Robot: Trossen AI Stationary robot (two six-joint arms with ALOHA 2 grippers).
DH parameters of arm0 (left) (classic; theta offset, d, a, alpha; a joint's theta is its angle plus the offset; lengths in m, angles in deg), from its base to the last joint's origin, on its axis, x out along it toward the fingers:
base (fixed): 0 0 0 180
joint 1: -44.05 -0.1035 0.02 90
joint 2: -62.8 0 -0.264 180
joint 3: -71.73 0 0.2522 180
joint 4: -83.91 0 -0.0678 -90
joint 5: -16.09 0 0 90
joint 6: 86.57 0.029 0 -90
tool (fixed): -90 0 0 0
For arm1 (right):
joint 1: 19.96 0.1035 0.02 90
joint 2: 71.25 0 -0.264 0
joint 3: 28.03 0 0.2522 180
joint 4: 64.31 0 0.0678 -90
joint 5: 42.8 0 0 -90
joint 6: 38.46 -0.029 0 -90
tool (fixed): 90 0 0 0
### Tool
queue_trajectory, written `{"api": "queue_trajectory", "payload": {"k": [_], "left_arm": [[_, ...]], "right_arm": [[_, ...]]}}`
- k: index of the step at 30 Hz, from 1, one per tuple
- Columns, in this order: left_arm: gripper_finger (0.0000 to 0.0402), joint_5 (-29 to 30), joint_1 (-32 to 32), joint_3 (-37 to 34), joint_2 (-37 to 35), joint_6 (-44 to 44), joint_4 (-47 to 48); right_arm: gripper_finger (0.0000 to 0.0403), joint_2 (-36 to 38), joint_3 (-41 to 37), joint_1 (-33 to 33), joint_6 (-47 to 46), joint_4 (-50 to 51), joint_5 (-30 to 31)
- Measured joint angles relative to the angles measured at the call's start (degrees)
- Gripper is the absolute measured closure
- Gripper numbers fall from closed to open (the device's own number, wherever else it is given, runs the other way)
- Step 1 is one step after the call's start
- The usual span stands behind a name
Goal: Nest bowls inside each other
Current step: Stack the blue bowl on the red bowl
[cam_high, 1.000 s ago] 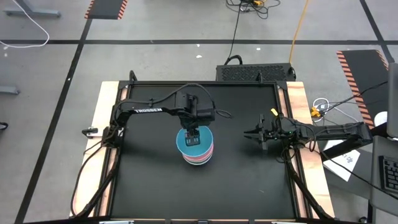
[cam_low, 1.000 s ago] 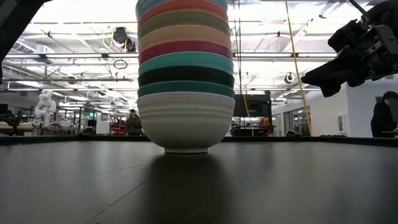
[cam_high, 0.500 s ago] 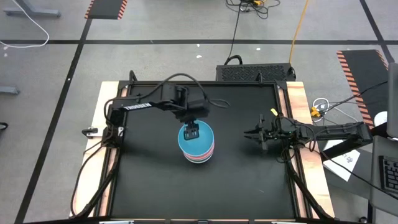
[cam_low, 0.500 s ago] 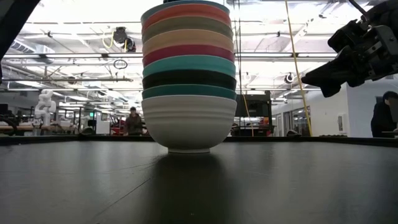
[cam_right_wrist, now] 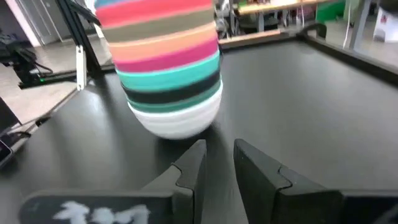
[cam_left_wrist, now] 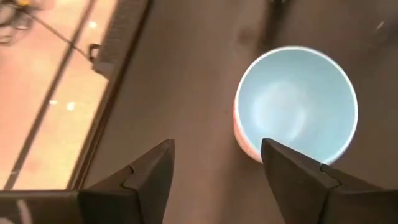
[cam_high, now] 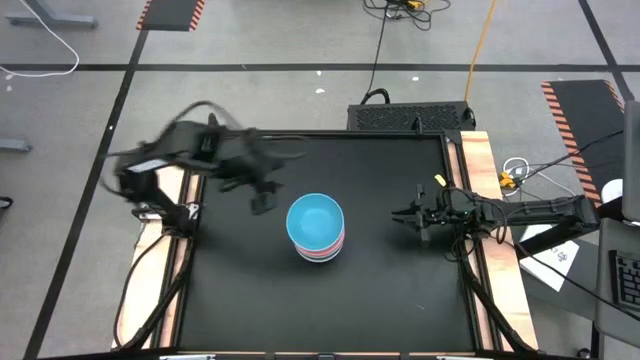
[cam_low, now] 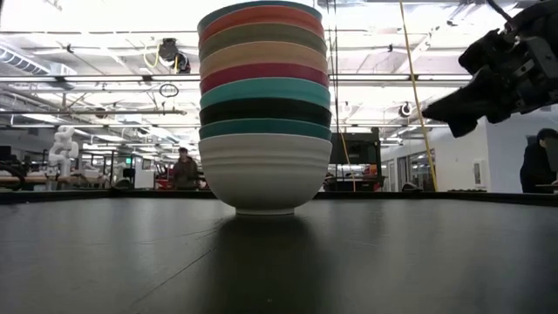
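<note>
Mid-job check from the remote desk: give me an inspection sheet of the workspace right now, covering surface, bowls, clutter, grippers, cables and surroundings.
Surface: black table top, bare around the stack.
Job's things: bowl stack stands upright mid-table; white bowl at the bottom, light blue bowl on top; no bowl stands apart.
Clutter: nothing seen on the table.
Grippers: left gripper open, empty, off to the stack's left side; right gripper empty, fingers nearly together, at the table's right side.
Cables: cable loops over the left arm; yellow cable on the floor.
Surroundings: a person in the room behind.
</note>
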State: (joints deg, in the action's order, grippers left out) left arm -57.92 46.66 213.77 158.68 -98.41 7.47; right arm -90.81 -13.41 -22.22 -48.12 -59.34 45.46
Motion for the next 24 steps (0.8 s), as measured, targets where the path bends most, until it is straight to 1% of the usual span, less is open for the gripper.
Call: {"api": "queue_trajectory", "payload": {"k": [2, 5, 8, 11, 12, 17, 20, 22, 24], "left_arm": [[0.0168, 3.11, 2.34, -5.31, -5.17, -2.7, -0.26], [0.0183, 6.71, 6.12, -17.63, -13.17, -6.05, -5.32], [0.0196, 7.94, 9.53, -32.23, -21.06, -8.08, -16.5], [0.0209, 11.9, 12.57, -46.35, -27.92, -10.48, -28.05], [0.0214, 13.14, 13.34, -50.76, -29.82, -11.24, -31.28], [0.023, 14.32, 15.86, -69.44, -37.58, -11.94, -46.19], [0.0234, 16.37, 17.33, -78.22, -41.27, -12.06, -54.57], [0.0233, 18.09, 18.76, -83.31, -43.51, -10.59, -60.64], [0.0232, 20.4, 19.9, -88.02, -45.67, -8.47, -66.8]], "right_arm": [[0.033, -0.02, 0.0, 0.0, 0.7, -1.67, 0.0], [0.033, -0.02, -0.02, 0.02, 1.99, -6.75, -0.02], [0.033, -0.35, 0.18, 0.04, 2.79, -11.59, -0.18], [0.033, -0.97, 2.7, -0.04, 2.37, -10.91, -1.78], [0.033, -1.61, 3.86, -0.04, 2.33, -8.56, -2.55], [0.033, -7.94, 13.77, -0.28, 2.94, -5.87, -2.86], [0.033, -13.91, 19.43, -1.42, 4.1, -1.01, -2.92], [0.033, -17.64, 22.91, -2.91, 4.89, -1.18, -3.05], [0.033, -21.94, 26.34, -4.54, 5.68, -1.7, -5.27]]}}
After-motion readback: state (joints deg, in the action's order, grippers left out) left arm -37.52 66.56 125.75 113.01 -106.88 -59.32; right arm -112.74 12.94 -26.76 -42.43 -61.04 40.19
